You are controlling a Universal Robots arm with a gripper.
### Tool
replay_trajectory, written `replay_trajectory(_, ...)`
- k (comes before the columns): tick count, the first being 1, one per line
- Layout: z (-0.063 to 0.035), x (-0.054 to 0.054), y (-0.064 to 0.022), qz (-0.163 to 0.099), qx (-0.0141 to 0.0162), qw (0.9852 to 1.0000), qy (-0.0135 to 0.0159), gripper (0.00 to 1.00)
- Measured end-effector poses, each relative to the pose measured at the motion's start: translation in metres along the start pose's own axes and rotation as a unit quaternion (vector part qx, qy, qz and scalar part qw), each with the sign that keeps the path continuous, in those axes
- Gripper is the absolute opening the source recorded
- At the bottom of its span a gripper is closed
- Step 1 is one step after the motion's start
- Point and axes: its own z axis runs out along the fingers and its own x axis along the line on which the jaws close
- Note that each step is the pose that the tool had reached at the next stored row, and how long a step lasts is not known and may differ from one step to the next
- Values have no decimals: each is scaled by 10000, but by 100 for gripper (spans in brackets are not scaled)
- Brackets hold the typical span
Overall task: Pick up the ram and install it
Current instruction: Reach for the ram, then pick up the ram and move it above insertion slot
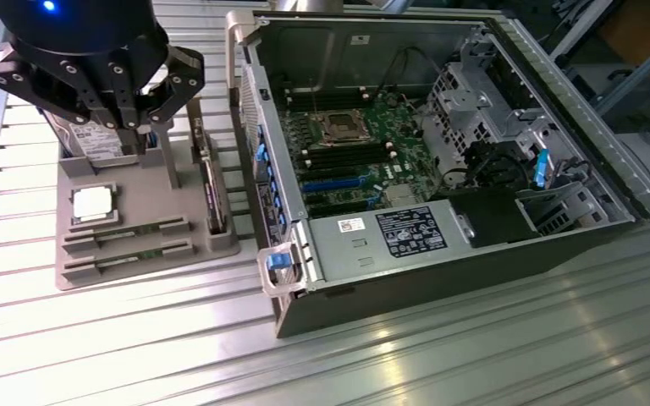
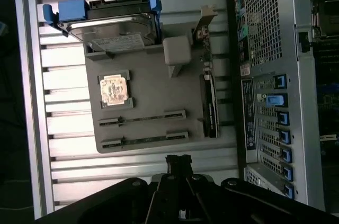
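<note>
**Q:** Pincer state?

**Me:** My pincer (image 1: 139, 123) (image 2: 178, 161) is clenched, fingertips pressed together with nothing between them.

**Q:** Where is it?

**Me:** It is raised over the grey holder (image 1: 145, 182) (image 2: 153, 91), which sits on the counter (image 1: 472, 355) by the edge on the exterior view's left. In that view I hang above the holder's far end, just beside the upright hard drive (image 1: 94, 139) (image 2: 114, 28).

**Q:** And the task's thing?

**Me:** The ram (image 1: 122, 233) (image 2: 142, 118) lies in a long slot at the holder's near end. A second stick (image 1: 122, 258) (image 2: 144, 139) lies in the parallel slot just beside it, closer to the counter's near edge. The square CPU chip (image 1: 94, 203) (image 2: 114, 89) sits between those slots and the hard drive.

**Q:** Any contact?

**Me:** None. The ram is below my fingertips and well apart from them, at the opposite end of the holder.

**Q:** Surroundings?

**Me:** The expansion card (image 1: 212, 182) (image 2: 209, 107) stands on edge along the holder's side facing the open computer case (image 1: 415, 296). The case lies on the exterior view's right.
</note>
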Motion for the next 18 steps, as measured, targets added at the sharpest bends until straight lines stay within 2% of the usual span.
replay_trajectory(4, 0, 0, 0, -21, 0, 10000, 1, 10)
replay_trajectory(6, 2, 0, 0, -333, -7, 9994, 16, 10)
replay_trajectory(8, 7, 0, -1, -733, -17, 9973, 35, 10)
replay_trajectory(10, 10, 0, -1, -957, -23, 9954, 45, 10)
replay_trajectory(12, 15, 0, -1, -1274, -31, 9918, 60, 10)
replay_trajectory(13, 18, 0, -1, -1482, -36, 9889, 69, 10)
replay_trajectory(15, 22, 0, -1, -1696, -41, 9855, 80, 10)
replay_trajectory(16, 27, 1, -1, -1929, -47, 9812, 91, 10)
replay_trajectory(17, 30, 1, -2, -2092, -50, 9778, 98, 10)
replay_trajectory(18, 36, 1, -2, -2365, -57, 9716, 111, 10)
